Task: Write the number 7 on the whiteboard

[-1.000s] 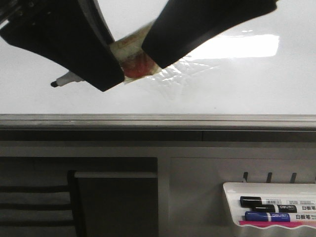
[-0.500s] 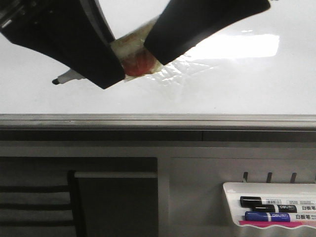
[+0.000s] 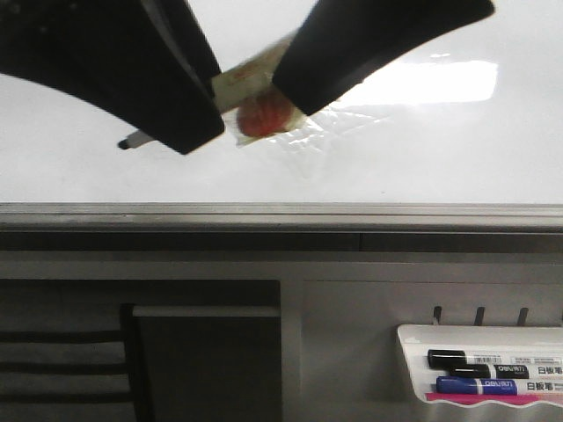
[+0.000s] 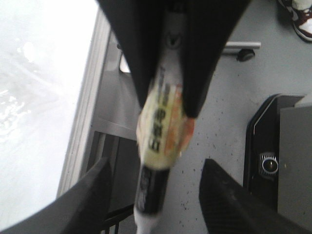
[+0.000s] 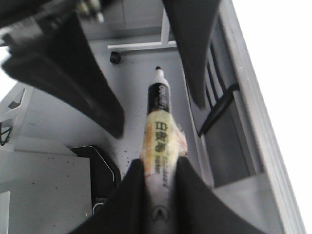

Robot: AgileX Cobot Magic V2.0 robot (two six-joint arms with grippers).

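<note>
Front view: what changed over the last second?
The marker and the gripper fingers around it shifted right and slightly up; its tip went from near the left edge toward the centre. The marker remains clamped between fingers. No stroke shows on the whiteboard. The tray with its pens is unchanged.

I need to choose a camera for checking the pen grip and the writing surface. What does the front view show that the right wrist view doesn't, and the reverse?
Only the front view: the bright reflection and wrinkled film on the whiteboard, with no stroke visible on it, and the tray holding two black pens and a blue pen.
Only the right wrist view: the right gripper shut on the marker, and the left gripper open, with a finger on either side of the marker's tip.
Both: the marker with its yellowish label, and the board's grey edge.
</note>
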